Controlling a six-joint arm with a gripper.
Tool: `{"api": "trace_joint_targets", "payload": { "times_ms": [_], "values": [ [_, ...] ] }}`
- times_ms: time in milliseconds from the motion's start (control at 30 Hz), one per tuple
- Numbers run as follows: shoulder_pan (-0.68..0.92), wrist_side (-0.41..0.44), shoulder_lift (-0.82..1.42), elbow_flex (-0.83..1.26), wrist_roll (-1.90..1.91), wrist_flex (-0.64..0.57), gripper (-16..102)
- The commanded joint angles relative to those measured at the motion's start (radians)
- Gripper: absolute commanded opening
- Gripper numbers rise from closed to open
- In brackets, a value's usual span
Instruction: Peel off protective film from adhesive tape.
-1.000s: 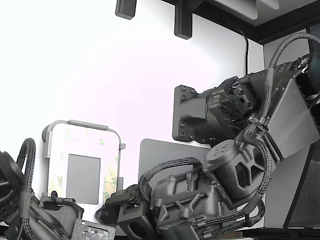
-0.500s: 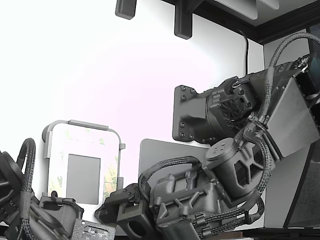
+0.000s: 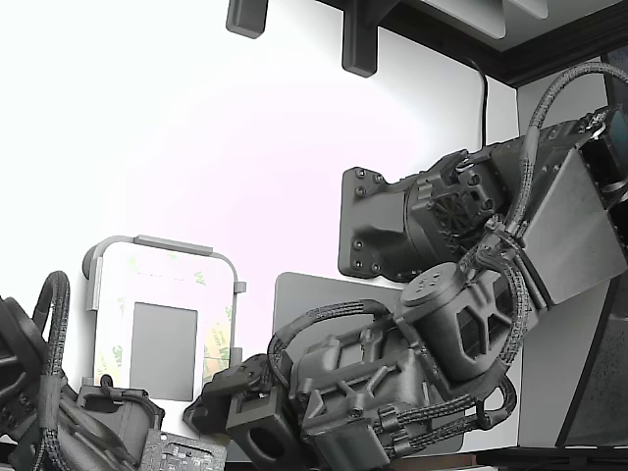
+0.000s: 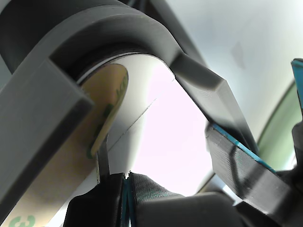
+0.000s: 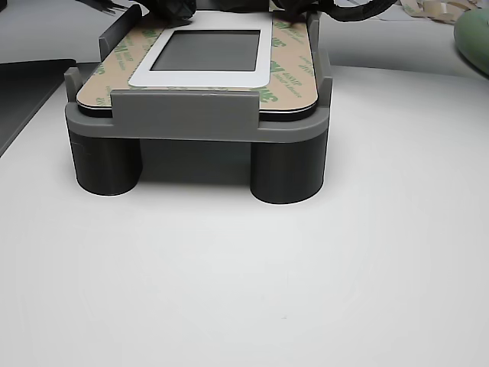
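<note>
The robot arm (image 3: 461, 324) filled the lower right of the exterior view, a bulky dark grey body wrapped in braided cables, bent down toward the lower centre of the frame. Behind it, at the lower middle, lay a large dark grey rounded mat (image 3: 304, 294), mostly covered by the arm. At the lower left of that view stood the grey plastic holder (image 3: 162, 245), its rim framing the white panel (image 3: 157, 289) with a grey square patch (image 3: 163, 350) in its middle. In the other view the holder (image 5: 199, 122) sat in the upper half of the frame on two round legs on a white table (image 5: 244, 283), and the panel (image 5: 263, 69) lay flat inside it. The protective film (image 5: 294, 65) still covered the adhesive tape along the panel's sides there, tan with green "3M" print, forming a frame around the grey patch (image 5: 205, 50). The gripper (image 4: 125, 187) appeared at the bottom centre of the wrist view, pressed close to the holder's curved corner (image 4: 156, 42). Its fingers (image 4: 94, 203) seemed drawn together at the lower edge of the film (image 4: 106, 101), where a rounded tan corner stood away from the white panel (image 4: 147, 85), though the view was too close to be sure the film was actually pinched.
</note>
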Motion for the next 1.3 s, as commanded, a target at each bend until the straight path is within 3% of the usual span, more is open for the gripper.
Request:
{"api": "trace_joint_targets", "payload": {
  "times_ms": [0,667,933,967,1000,1033,1067,1100,1133,1167,1267],
  "values": [
    [-0.021,-0.003,0.018,-0.006,-0.005,-0.003,-11],
    [-0.035,-0.012,0.034,-0.006,-0.02,0.006,-11],
    [-0.041,0.005,0.123,-0.063,-0.034,0.172,-9],
    [-0.041,0.011,0.15,-0.063,-0.032,0.201,-5],
    [-0.041,0.018,0.184,-0.055,-0.023,0.23,10],
    [-0.041,0.028,0.219,-0.044,-0.017,0.259,49],
    [-0.041,0.034,0.261,-0.031,-0.012,0.288,98],
    [-0.041,0.04,0.302,-0.02,-0.002,0.33,83],
    [-0.04,0.048,0.341,-0.018,0.021,0.388,88],
    [-0.038,0.049,0.377,-0.014,0.051,0.437,100],
    [-0.044,0.046,0.505,0.034,0.124,0.509,97]
  ]
}}
